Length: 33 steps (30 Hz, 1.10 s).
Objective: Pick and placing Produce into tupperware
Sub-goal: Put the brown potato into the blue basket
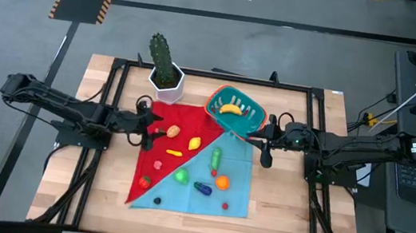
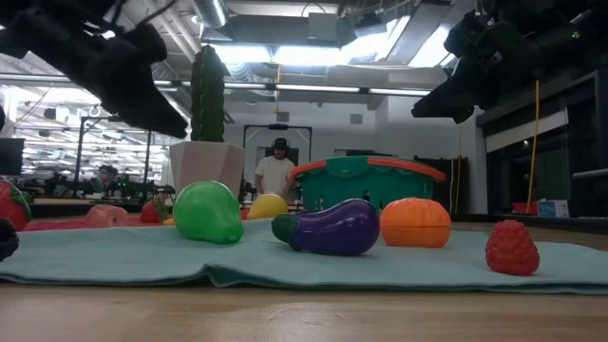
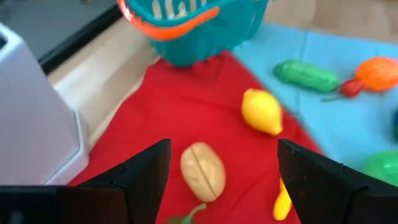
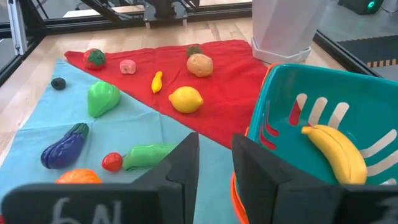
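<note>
The teal tub with an orange rim (image 1: 233,108) stands at the cloth's far right corner with a yellow banana (image 4: 336,152) inside. Several toy fruits and vegetables lie on the red and blue cloth (image 1: 181,197), among them a tan potato (image 3: 203,171), a lemon (image 3: 261,111), a green cucumber (image 1: 216,158), an orange (image 1: 222,182) and a purple eggplant (image 2: 332,228). My left gripper (image 1: 145,128) hovers open over the cloth's left edge, with the potato ahead of its fingers. My right gripper (image 1: 268,142) hovers just right of the tub, empty, its fingers a narrow gap apart.
A green cactus in a white pot (image 1: 165,75) stands left of the tub, close to my left gripper. A black frame (image 1: 118,68) runs around the wooden table. A person (image 2: 277,171) stands in the room far behind the table.
</note>
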Tool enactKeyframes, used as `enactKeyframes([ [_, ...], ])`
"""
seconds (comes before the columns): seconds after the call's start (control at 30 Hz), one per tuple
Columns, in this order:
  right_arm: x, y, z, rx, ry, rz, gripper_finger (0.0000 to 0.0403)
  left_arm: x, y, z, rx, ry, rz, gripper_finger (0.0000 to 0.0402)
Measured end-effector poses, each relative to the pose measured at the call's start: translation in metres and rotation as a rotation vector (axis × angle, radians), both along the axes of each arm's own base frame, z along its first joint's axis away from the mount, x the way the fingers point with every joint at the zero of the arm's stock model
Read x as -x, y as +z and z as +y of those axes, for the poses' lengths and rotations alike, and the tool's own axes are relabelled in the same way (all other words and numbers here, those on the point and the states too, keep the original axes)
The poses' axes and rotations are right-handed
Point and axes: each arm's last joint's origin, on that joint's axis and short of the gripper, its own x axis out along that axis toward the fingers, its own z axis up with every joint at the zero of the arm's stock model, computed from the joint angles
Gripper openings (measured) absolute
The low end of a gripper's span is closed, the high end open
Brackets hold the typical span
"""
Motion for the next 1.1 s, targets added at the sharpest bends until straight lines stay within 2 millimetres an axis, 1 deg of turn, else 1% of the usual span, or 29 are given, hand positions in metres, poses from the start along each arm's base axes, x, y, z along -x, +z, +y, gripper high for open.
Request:
enactKeyframes([
  [0.07, 0.0, 0.0, 0.0, 0.0, 0.0, 0.0, 0.0098, -0.006, 0.004, 0.002, -0.003, 0.014, 0.04, 0.0281],
  [0.3, 0.0, 0.0, 0.0, 0.0, 0.0, -0.001, 0.0098, -0.039, 0.022, 0.009, 0.017, 0.086, 0.194, 0.0281],
  [0.4, 0.0, 0.0, 0.0, 0.0, 0.0, 0.005, 0.0098, -0.05, 0.026, 0.012, 0.0, 0.094, 0.282, 0.0281],
  [0.53, 0.001, -0.002, 0.0, 0.0, 0.0, 0.02, 0.0098, -0.064, 0.03, 0.013, 0.0, 0.105, 0.309, 0.0281],
  [0.73, 0.001, -0.002, 0.0, 0.003, 0.002, 0.026, 0.0098, -0.073, 0.029, 0.013, 0.024, 0.122, 0.317, 0.0281],
  [0.97, 0.002, -0.004, 0.0, 0.021, 0.01, 0.048, 0.0098, -0.074, 0.027, 0.02, 0.226, 0.166, 0.284, 0.0281],
  [1.1, 0.002, -0.005, 0.0, 0.019, 0.009, 0.055, 0.0098, -0.074, 0.023, 0.026, 0.277, 0.191, 0.302, 0.0279],
])
